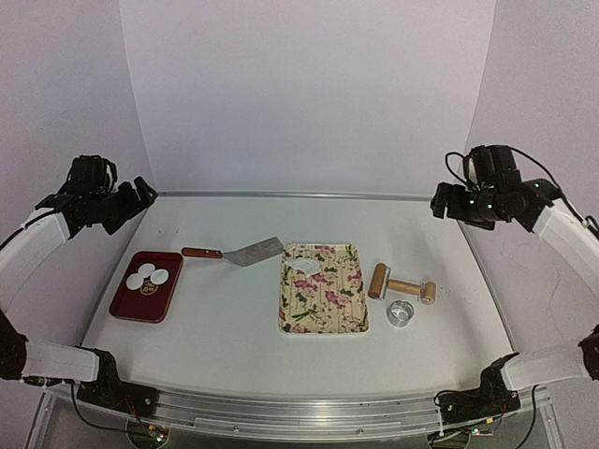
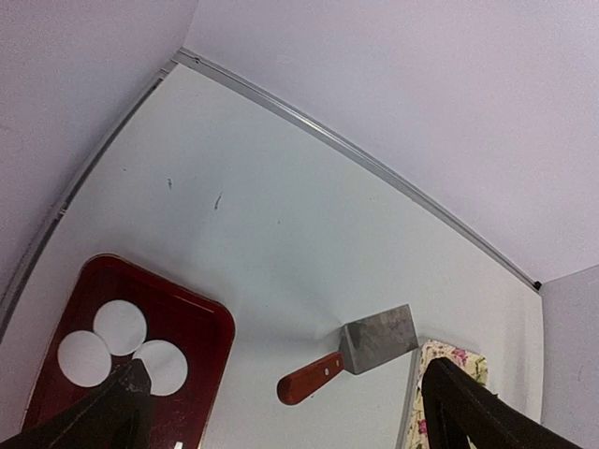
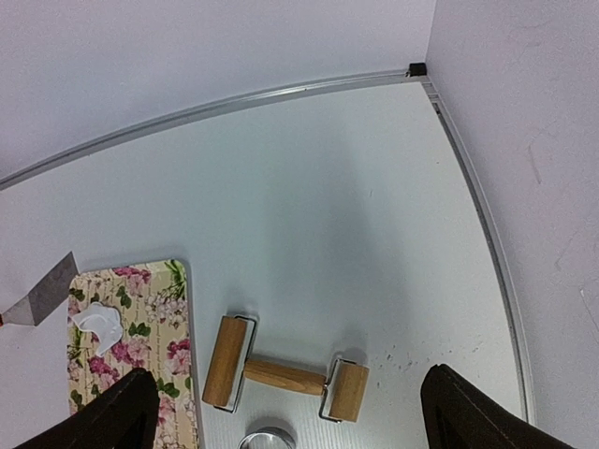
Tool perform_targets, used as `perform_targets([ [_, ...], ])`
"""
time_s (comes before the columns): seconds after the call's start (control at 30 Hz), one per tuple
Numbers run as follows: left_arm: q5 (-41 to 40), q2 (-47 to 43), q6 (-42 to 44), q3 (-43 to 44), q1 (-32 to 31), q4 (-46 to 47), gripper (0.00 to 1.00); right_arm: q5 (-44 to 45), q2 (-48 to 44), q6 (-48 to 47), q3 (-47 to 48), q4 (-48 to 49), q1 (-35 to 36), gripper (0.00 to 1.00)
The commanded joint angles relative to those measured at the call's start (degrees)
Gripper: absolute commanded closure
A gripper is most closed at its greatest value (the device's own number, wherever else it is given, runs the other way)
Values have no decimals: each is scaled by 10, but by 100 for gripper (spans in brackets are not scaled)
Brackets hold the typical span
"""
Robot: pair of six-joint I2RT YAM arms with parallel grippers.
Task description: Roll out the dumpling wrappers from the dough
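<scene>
Both arms hang high and back at the counter's (image 1: 225, 327) far corners, clear of the work. The left tool (image 1: 138, 195) and right tool (image 1: 442, 201) each have fingers spread wide and grip nothing, and each wrist view shows the two dark fingers far apart at the frame edges. This reads as a parked pose, probably between steps or at the end of the job. Three wrappers (image 1: 148, 276) lie in a cluster on the red tray (image 1: 122, 304) at the left, overlapping or just touching. They are probably set there as finished pieces, away from the cutting area. The spatula (image 1: 245, 251) lies between the red tray and the floral tray (image 1: 323, 313), blade toward the floral one, handy for lifting discs across. A ragged white dough scrap (image 1: 306, 268) sits in the floral tray's far left corner, likely leftover after cutting. The roller (image 1: 402, 285) and ring cutter (image 1: 401, 312) rest just right of that tray, within the right arm's side. The counter is pale, smooth and matte with a metal rail round its edge. Plain lilac walls (image 1: 309, 94) close in the back and both sides.
</scene>
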Motion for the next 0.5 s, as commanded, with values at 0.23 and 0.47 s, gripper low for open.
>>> perform_targets([
  [0.23,-65,-136,25,-133,0,7,1,60,-127,56,-141,49,2,2],
  [0.47,-63,-149,34,-126,0,2,0,57,-146,57,-155,48,2,2],
])
